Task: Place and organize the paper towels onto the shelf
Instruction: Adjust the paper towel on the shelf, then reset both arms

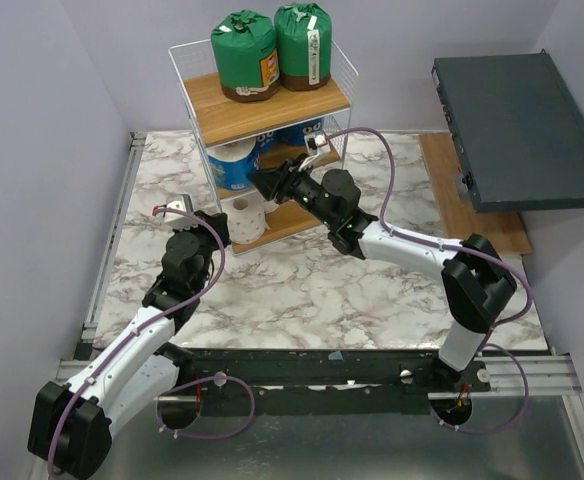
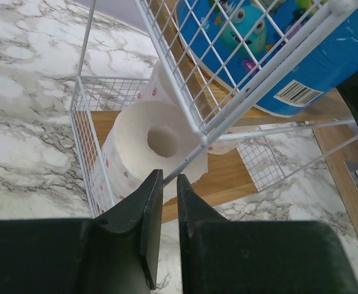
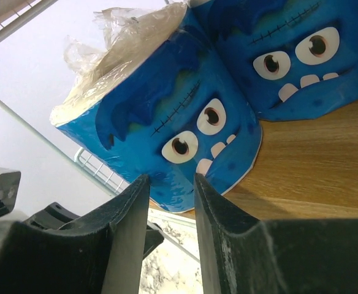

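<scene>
**Rolls on all three boards, both grippers at the shelf**

Nearest, a metal rail (image 1: 322, 365) carries the two arm bases along the table's front edge. Beyond it lies a white marble top (image 1: 302, 290) with grey veins, bare around the arms.

On the left, the left gripper (image 2: 168, 177) hangs just in front of the shelf (image 1: 272, 108). Its fingers are parted only by a thin slit and pinch the shelf's white wire post. Just past them, behind the wire, a white roll (image 2: 130, 141) with small pink prints stands on the bottom board, core hole toward the wrist camera.

Reaching in from the right, the right gripper (image 3: 170, 177) sits at the front of the middle board, fingers slightly parted and empty. Three blue rolls (image 3: 167, 116) with cartoon faces stand there touching each other, and the nearest has crumpled clear film at its top.

Two green rolls (image 1: 244, 55) stand side by side on the top board.

To the right, off the marble, a dark grey box (image 1: 517, 130) lies over a wooden strip (image 1: 477, 225). Pale lilac walls (image 1: 52, 120) close the space behind and on both sides.
</scene>
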`<state>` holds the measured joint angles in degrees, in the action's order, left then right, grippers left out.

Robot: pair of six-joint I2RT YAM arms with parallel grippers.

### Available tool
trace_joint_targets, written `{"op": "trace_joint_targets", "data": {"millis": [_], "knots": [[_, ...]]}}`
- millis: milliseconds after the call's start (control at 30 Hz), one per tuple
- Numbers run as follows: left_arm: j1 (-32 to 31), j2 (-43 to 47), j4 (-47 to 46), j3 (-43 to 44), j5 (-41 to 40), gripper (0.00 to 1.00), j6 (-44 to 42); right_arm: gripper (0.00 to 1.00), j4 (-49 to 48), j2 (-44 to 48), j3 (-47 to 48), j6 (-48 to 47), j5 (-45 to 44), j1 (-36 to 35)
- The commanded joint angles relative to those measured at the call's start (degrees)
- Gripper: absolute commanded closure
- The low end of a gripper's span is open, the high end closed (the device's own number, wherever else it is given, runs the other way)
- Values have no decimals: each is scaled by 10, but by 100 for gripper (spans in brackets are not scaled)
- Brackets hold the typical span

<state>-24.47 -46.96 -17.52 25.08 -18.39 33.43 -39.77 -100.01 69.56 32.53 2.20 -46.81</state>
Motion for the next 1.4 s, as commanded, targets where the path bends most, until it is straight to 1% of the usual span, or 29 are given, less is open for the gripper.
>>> {"op": "trace_joint_targets", "data": {"millis": [0,233,367,500,567,633,733,800,833,967,1133,1233,1300,1367], "knots": [[1,-6,-10,9,25,89,-5,63,8,-25,30,-1,-5,-4],[1,-16,-18,12,45,96,-11,64,10,-50,56,4,-9,-9],[1,-12,-14,11,49,96,-10,64,13,-53,57,5,-9,-10],[1,14,7,12,40,94,-16,64,19,-21,28,0,-18,-10],[1,33,29,14,30,89,-19,61,24,8,3,-7,-20,-11],[1,53,56,20,21,80,-20,58,36,41,-24,-11,-20,-10],[2,82,113,32,9,73,-21,53,77,97,-55,-25,-6,-10],[3,101,151,42,3,65,-21,50,110,134,-75,-33,-3,-10],[3,110,169,46,2,59,-22,49,125,155,-85,-37,-5,-10],[6,158,222,48,3,42,-29,46,176,231,-130,-54,-20,-10],[7,211,295,53,-11,28,-26,44,239,322,-182,-74,-55,-11],[8,236,343,60,-26,21,-35,40,295,363,-199,-80,-71,-11],[9,250,377,66,-39,18,-36,37,347,386,-202,-77,-87,-10],[9,257,397,73,-40,15,-43,26,394,404,-203,-66,-112,-10]]}}
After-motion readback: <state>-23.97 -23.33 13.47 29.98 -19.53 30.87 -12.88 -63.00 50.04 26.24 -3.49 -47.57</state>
